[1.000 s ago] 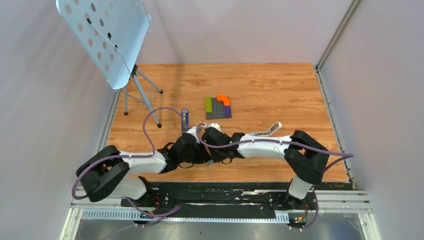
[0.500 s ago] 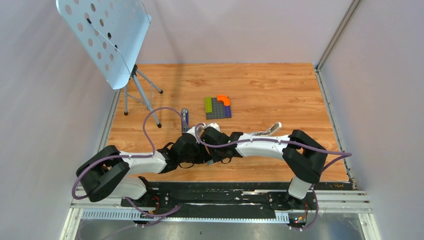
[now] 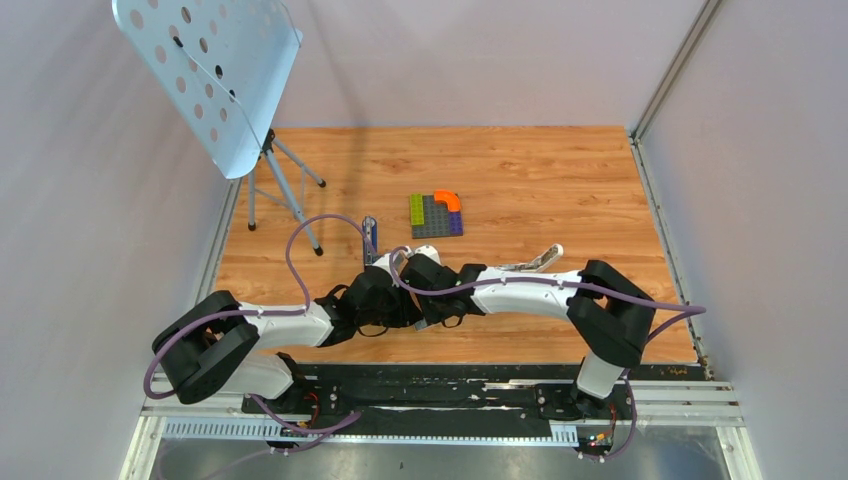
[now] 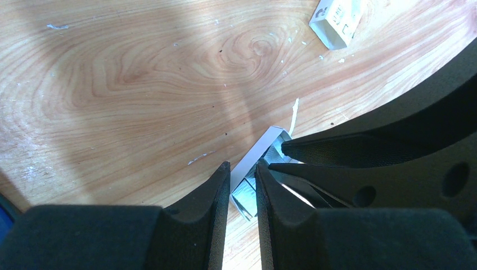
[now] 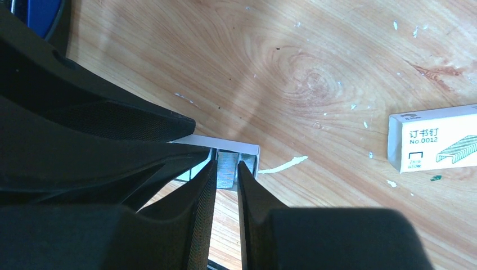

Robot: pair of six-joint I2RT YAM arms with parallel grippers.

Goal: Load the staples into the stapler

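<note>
The slim blue stapler lies on the wood just beyond the two wrists; a blue corner of it shows in the right wrist view. Both grippers meet low over a tiny open white box tray with grey ridged staples in it. My left gripper is shut on one end of the tray. My right gripper is part open around the staple strip at the tray's open end. In the top view the wrists hide the tray.
A white printed staple box sleeve lies to the right of the tray; it also shows in the left wrist view. A multicoloured block plate, a white plastic bar and a music stand are further off.
</note>
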